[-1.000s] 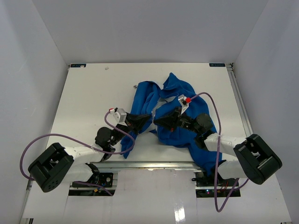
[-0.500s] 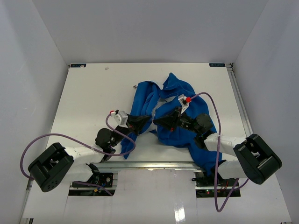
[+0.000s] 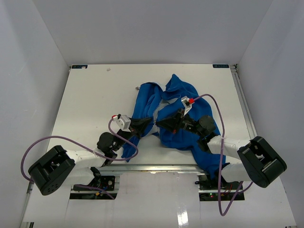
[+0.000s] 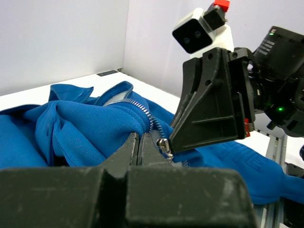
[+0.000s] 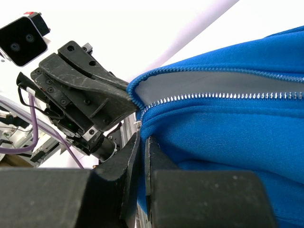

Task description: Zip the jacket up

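The royal-blue jacket point(image 3: 175, 102) lies crumpled on the white table, one part hanging over the near edge. Both grippers meet tip to tip at its lower front. My left gripper point(image 3: 146, 126) is shut on the jacket's fabric beside the zipper in the left wrist view point(image 4: 138, 138). The silver zipper slider point(image 4: 164, 146) sits just right of its fingers, against the right gripper's finger point(image 4: 209, 114). My right gripper point(image 3: 160, 124) is shut on a fold of blue fabric point(image 5: 143, 142) below the zipper teeth point(image 5: 223, 96). The pale lining point(image 5: 199, 85) shows between the open zipper sides.
The white table point(image 3: 95, 99) is walled by white panels on three sides. A metal rail point(image 3: 152, 167) runs along the near edge between the arm bases. Purple cables point(image 3: 61, 140) loop from both arms. A small dark object point(image 3: 137, 87) lies by the jacket's left edge.
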`<action>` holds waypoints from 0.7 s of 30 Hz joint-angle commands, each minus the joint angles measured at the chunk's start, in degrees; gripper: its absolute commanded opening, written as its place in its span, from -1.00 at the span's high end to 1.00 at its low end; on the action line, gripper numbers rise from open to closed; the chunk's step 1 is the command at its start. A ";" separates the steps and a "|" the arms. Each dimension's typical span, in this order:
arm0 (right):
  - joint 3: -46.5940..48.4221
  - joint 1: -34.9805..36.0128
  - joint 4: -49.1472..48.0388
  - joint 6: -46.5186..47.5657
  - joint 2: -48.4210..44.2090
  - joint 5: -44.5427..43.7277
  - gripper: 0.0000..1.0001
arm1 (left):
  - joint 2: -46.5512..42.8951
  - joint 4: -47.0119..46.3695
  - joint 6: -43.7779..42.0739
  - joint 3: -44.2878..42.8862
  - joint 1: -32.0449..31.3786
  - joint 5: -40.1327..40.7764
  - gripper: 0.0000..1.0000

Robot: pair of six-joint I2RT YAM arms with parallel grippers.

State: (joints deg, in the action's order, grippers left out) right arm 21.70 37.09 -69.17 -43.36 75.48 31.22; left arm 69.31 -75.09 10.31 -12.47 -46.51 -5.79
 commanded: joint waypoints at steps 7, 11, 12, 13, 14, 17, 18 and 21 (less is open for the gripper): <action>1.51 1.58 0.70 -0.50 -0.33 -0.99 0.85 | -1.38 -6.38 -2.75 0.70 -0.78 2.90 1.00; 1.67 1.86 0.35 -0.51 0.62 -0.96 0.85 | -1.63 -6.68 -2.83 0.88 -0.88 2.77 1.00; 1.85 1.89 0.35 -0.54 0.80 -0.90 0.85 | -1.64 -6.77 -2.80 0.91 -0.91 2.47 1.00; 2.03 1.92 0.35 -0.57 0.98 -0.84 0.85 | -1.64 -6.86 -2.77 0.94 -0.94 2.17 1.00; 2.19 1.93 0.32 -0.59 1.17 -0.74 0.85 | -1.64 -6.91 -2.76 0.96 -0.95 1.91 1.00; 2.47 1.85 0.02 -0.76 1.59 -0.64 0.84 | -1.80 -6.91 -2.76 0.95 -1.03 1.06 1.00; 2.47 1.92 -0.08 -0.76 1.60 -0.72 0.84 | -1.81 -6.91 -2.83 1.04 -1.04 0.89 1.00; 2.56 1.86 -0.07 -0.76 1.68 -0.90 0.85 | -1.81 -7.42 -2.92 1.22 -1.11 -0.41 1.00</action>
State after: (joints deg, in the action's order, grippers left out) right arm 21.86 38.65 -66.88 -43.55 76.99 30.53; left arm 68.99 -75.24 8.04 -11.69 -47.11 -3.85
